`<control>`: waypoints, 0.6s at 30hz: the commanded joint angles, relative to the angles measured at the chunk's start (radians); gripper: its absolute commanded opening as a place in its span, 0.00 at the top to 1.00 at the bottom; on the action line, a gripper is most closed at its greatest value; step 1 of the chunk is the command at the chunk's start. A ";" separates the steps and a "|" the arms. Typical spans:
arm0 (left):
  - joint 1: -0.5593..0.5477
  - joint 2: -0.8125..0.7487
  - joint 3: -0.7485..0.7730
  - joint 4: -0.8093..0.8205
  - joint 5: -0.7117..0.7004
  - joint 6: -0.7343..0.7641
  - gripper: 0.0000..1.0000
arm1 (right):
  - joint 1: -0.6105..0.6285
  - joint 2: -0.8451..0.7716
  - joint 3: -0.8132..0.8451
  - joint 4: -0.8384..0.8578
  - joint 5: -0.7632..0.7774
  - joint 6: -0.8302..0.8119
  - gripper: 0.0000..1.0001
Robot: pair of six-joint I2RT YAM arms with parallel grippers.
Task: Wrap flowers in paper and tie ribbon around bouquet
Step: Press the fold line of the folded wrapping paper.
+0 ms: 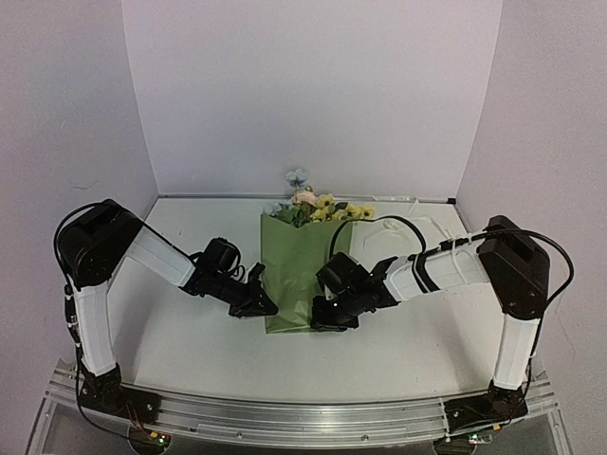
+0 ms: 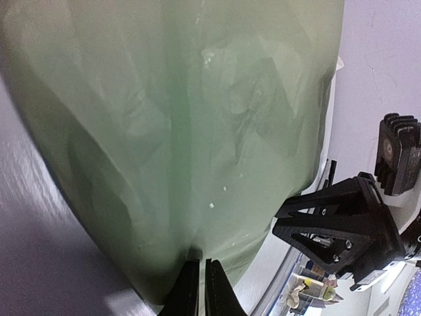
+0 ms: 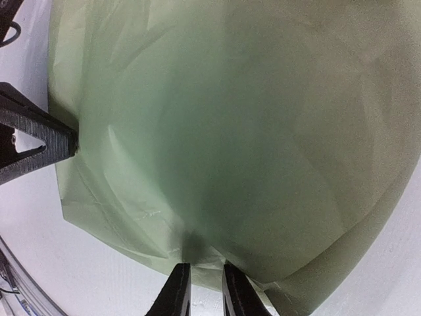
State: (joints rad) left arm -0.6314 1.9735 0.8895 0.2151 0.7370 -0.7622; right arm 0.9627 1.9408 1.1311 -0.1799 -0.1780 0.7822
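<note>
Paper (image 1: 299,270) edges — left fingers (image 2: 187,293) pinch one, right fingers (image 3: 174,293) straddle another.

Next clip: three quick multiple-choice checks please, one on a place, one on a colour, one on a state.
1. The flowers point their blooms toward: A the far wall; B the arm bases; C the left wall.
2. The paper is: A red; B olive green; C white.
3. The left gripper is: A wide open; B shut on the paper's edge; C holding a stem.
Key: A, the blooms lie at the paper's far end; B, it is green in every view; B, its wrist view shows it pinching the sheet.
</note>
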 commanded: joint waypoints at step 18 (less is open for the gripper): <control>0.005 0.031 0.039 -0.057 -0.025 0.033 0.93 | 0.064 0.014 0.281 -0.281 0.172 -0.108 0.76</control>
State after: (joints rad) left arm -0.6289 1.9930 0.9157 0.2153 0.7415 -0.7557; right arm 1.0130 1.9086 1.3399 -0.3796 -0.0906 0.7145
